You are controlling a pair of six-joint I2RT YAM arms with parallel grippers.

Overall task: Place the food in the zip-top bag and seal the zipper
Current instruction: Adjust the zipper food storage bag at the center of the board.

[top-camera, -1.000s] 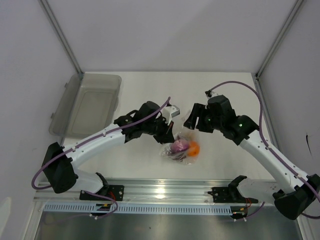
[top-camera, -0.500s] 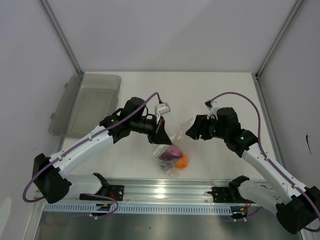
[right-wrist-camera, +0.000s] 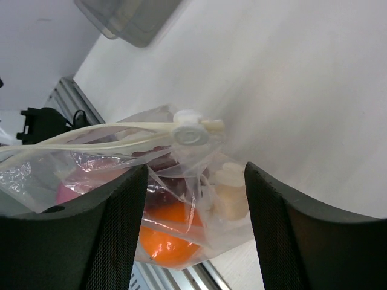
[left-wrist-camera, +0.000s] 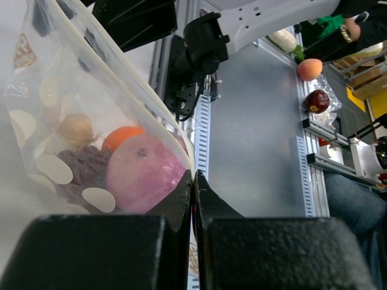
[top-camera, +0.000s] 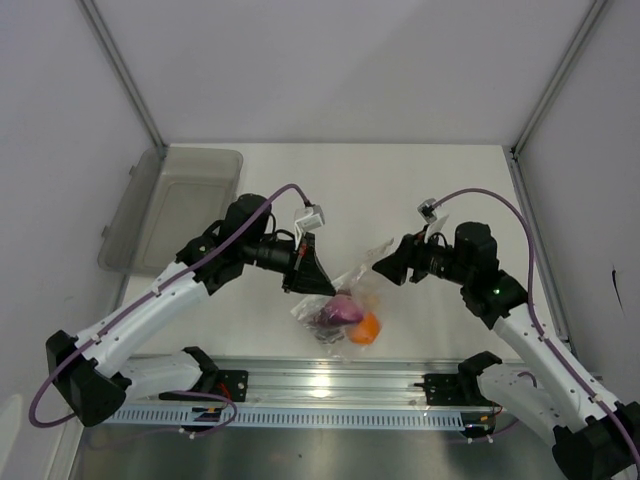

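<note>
The zip-top bag point(top-camera: 338, 308) hangs above the table's near middle. In it are the purple-red onion point(top-camera: 346, 309), the orange point(top-camera: 364, 327), the berries point(left-wrist-camera: 81, 168) and the garlic bulb point(left-wrist-camera: 75, 127). My left gripper point(top-camera: 314, 278) is shut on the bag's top edge, its jaws closed on the plastic in the left wrist view point(left-wrist-camera: 192, 180). My right gripper point(top-camera: 384, 264) is open, with the bag's other end between its spread fingers point(right-wrist-camera: 196, 175). The zipper point(right-wrist-camera: 121, 140) runs along the mouth, with a white slider point(right-wrist-camera: 189, 134) at its end. The orange point(right-wrist-camera: 166, 237) and garlic point(right-wrist-camera: 230, 190) show through the plastic.
The grey translucent tub point(top-camera: 180, 205) stands at the far left of the table; it also shows in the right wrist view point(right-wrist-camera: 130, 18). A metal rail point(top-camera: 330, 385) runs along the table's near edge, just below the bag.
My left gripper has risen, while the bag has stayed in much the same place. My right gripper has barely moved.
</note>
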